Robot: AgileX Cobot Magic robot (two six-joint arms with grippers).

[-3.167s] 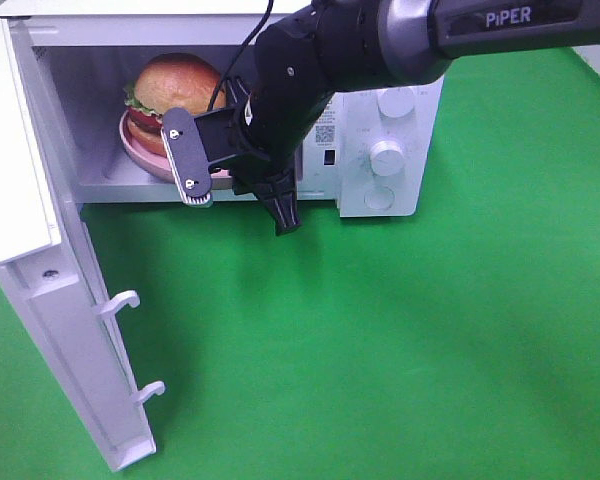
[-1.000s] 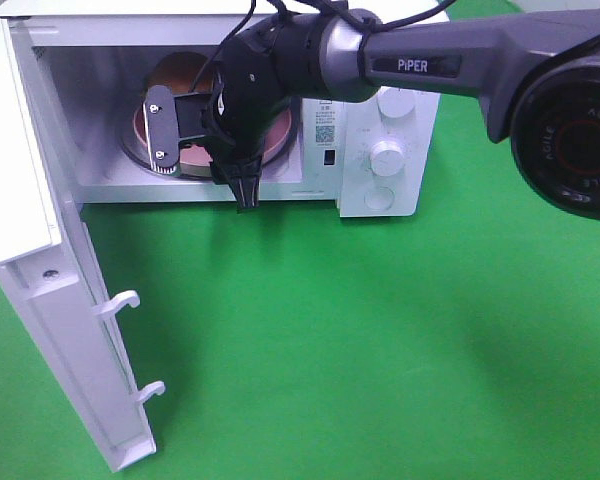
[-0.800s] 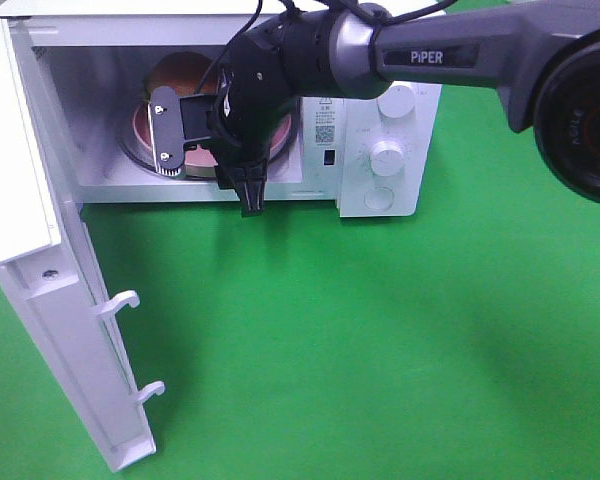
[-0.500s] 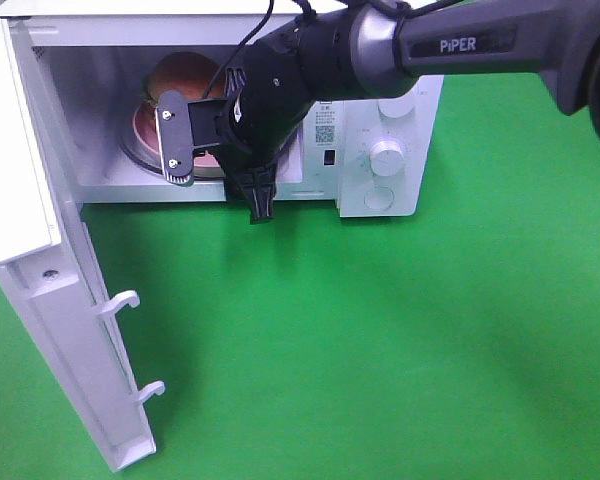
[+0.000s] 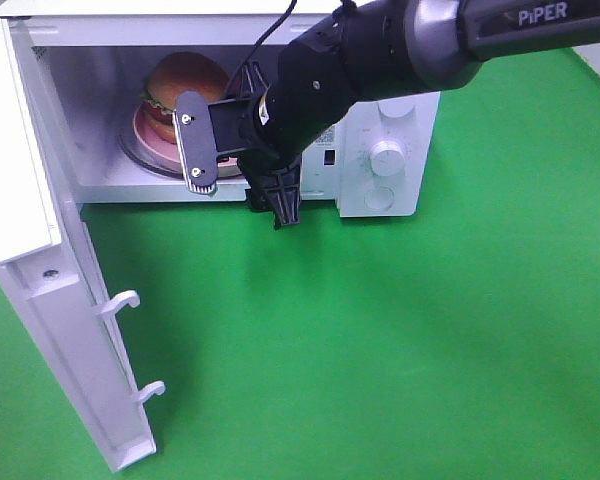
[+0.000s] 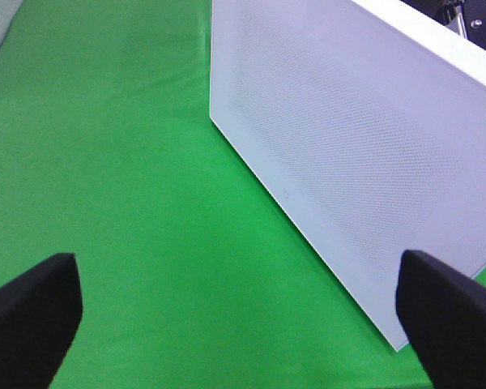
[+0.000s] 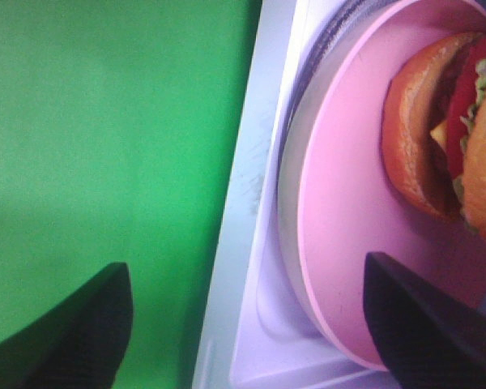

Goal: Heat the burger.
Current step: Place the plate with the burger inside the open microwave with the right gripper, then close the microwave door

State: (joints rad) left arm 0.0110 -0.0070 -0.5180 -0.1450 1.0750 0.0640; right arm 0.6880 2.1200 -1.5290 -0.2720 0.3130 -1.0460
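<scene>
The right gripper (image 5: 243, 202) is hanging at the mouth of the microwave (image 5: 405, 195), with its jaws spread wide and grasping nothing. Just past its fingertips, the pink plate (image 5: 143, 128) is sitting on the glass turntable (image 7: 287, 186) inside the cavity, and the burger (image 5: 185, 78) is resting on that plate. The microwave door (image 5: 25, 230) is standing swung open. The left gripper (image 6: 243, 324) is hovering released over the green counter (image 6: 105, 162), beside the door's outer face.

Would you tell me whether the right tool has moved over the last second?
Yes: the right tool has backed out of the microwave, toward its control panel.
</scene>
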